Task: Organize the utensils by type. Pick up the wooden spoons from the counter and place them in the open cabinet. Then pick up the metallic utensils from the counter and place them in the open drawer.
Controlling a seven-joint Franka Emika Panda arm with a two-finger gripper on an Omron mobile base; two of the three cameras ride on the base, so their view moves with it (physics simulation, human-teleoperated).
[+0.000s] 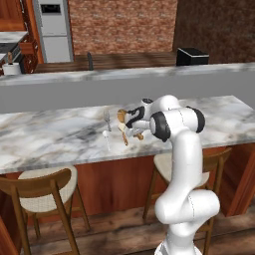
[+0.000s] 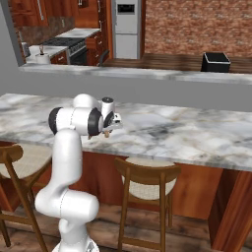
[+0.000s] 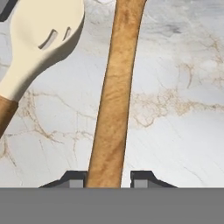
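The orange-brown wooden spoon (image 3: 114,96), grained handle, lies between the gripper (image 3: 108,179) tips, contact unclear.

An orange-brown wooden spoon handle (image 3: 114,94) ran up the frame's centre between the gripper (image 3: 108,179) fingertips; a pale slotted spoon head (image 3: 41,41) sat upper left on white veined marble counter (image 3: 175,109).

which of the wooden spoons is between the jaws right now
The plain orange-brown handle, running straight up between the two fingertips. The other spoon, with a pale slotted bowl, lies off to the side, outside the jaws.
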